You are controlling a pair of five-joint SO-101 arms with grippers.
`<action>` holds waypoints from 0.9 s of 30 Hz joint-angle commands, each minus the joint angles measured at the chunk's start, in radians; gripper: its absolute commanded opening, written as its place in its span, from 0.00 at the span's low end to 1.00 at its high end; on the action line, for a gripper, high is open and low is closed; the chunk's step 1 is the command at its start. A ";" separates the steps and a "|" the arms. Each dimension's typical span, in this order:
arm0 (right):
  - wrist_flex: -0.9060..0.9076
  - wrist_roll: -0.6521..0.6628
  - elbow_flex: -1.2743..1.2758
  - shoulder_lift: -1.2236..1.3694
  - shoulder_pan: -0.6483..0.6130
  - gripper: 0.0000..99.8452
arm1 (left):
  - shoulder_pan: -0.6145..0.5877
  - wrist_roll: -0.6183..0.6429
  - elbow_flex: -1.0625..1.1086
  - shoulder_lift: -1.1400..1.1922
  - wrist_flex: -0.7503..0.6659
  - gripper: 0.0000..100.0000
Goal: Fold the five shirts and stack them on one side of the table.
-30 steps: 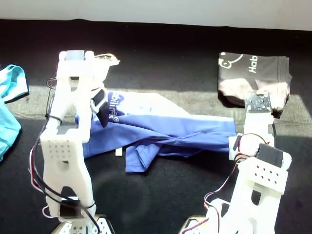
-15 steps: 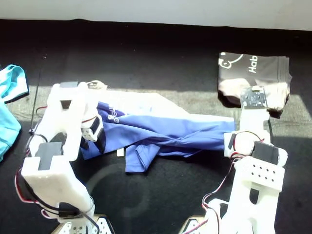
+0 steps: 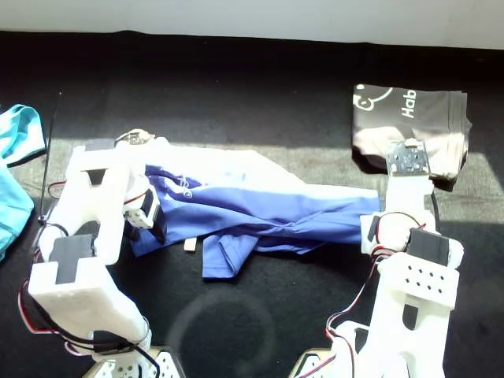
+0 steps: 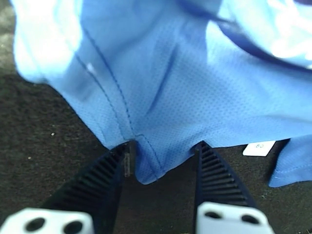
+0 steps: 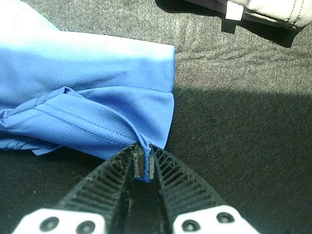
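Observation:
A blue shirt (image 3: 268,209) lies crumpled and stretched across the middle of the table. My left gripper (image 3: 151,219) is at its left end. In the left wrist view this gripper (image 4: 163,163) is open, and the blue shirt's (image 4: 185,87) hem hangs between the spread fingers (image 4: 114,168). My right gripper (image 3: 372,232) is at the shirt's right end. In the right wrist view it (image 5: 143,165) is shut on the near corner of the blue shirt (image 5: 87,92). A folded dark grey shirt (image 3: 409,126) lies at the far right.
A crumpled cyan shirt (image 3: 14,169) lies at the table's left edge. A small white tag (image 3: 190,245) sticks out under the blue shirt, and the left wrist view shows that tag (image 4: 258,146) too. The folded shirt's edge (image 5: 253,12) lies beyond the right gripper. The tabletop (image 3: 260,94) is black cloth.
My left arm has swung down and back toward the near left, and the blue shirt's left end has shifted slightly with it. The right arm has barely moved.

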 commanded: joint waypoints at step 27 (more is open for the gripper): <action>0.001 -0.014 -0.054 -0.018 -0.008 0.01 | 0.045 0.006 -0.022 -0.030 0.176 0.22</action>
